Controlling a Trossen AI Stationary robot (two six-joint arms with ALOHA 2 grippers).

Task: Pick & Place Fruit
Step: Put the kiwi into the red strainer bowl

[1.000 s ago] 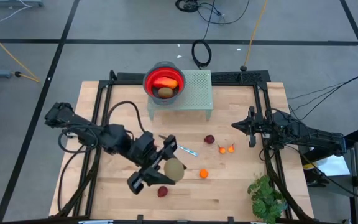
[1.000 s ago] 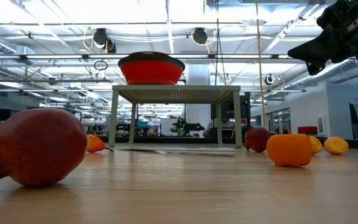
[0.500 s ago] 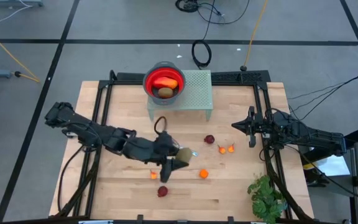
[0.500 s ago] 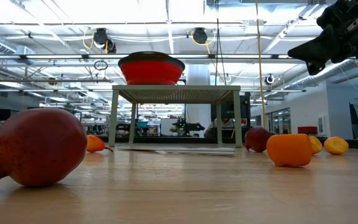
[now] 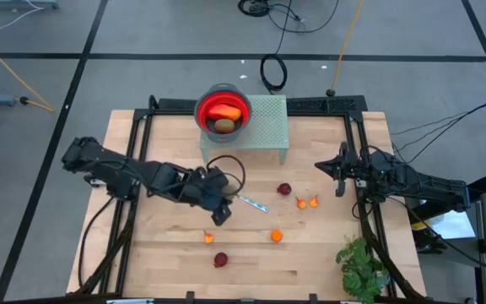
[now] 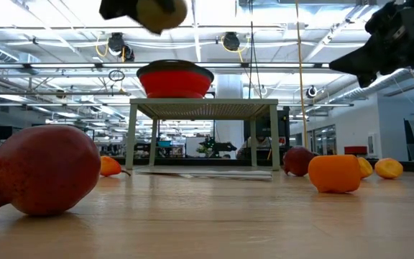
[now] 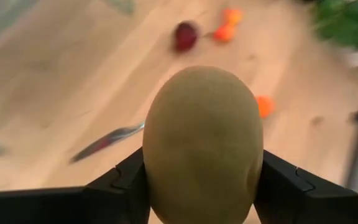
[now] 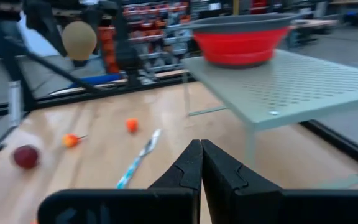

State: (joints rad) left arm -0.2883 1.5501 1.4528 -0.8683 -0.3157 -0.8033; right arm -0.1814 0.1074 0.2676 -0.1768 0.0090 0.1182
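Note:
My left gripper hangs above the table's middle, left of the knife, shut on an olive-brown oval fruit. That fruit also shows high up in the low view and in the right wrist view. A red bowl stands on a green perforated stand at the far side, with a red-orange piece and another olive-brown oval in it. Loose fruit lies on the table: dark red ones and small orange ones. My right gripper waits shut at the right edge. My left gripper pinches the oval fruit between its two fingers, one on each of the fruit's opposite sides. The fingers slant downward from the table's left. The fruit's rounded end sticks out past the fingertips, and the fruit is lifted clear of the table.
A thin silver knife lies just right of my left gripper. A green leafy plant sits at the near right corner. Black frame rails run along the table's left and right sides.
My left gripper, still shut on the oval fruit, has tipped over to slant downward and has sunk, pulling away from the near edge toward the table's middle. The fruit has come into the top of the low view. A small orange fruit, hidden under the arm before, now shows.

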